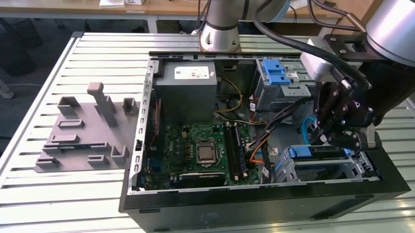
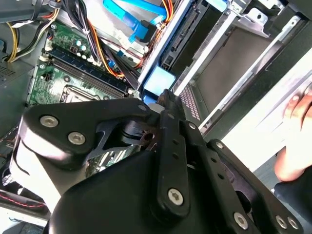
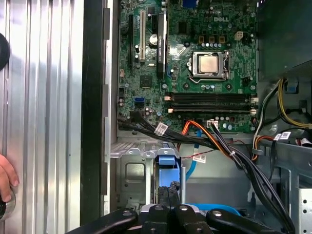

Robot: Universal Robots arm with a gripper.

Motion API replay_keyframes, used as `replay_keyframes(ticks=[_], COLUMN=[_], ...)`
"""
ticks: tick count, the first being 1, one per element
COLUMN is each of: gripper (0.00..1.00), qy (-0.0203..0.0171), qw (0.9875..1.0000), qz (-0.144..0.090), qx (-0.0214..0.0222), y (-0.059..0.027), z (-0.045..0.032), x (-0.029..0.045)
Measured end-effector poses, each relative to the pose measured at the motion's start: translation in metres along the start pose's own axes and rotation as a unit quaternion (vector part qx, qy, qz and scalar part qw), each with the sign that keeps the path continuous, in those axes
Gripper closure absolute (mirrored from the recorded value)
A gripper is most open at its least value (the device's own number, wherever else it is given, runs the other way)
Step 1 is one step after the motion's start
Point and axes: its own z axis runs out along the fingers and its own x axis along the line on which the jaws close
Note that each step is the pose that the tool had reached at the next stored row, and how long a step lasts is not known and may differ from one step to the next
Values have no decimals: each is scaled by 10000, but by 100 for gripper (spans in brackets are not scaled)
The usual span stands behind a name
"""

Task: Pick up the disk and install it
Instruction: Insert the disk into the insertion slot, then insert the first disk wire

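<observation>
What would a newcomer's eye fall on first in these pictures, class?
The open computer case on the slatted table draws the eye first, its green motherboard bare. At the exterior view's right, the black gripper hangs close over the disk, blue-framed, in a corner bay of the case.
</observation>
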Motion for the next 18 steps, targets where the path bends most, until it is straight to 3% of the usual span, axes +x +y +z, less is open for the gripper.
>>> replay_keyframes(ticks=[13,18], gripper=[89,89], qy=[1,0], qw=[10000,10000], qz=[0,0], qx=[0,0], y=[-8,-91], z=[60,60], x=[1,-1])
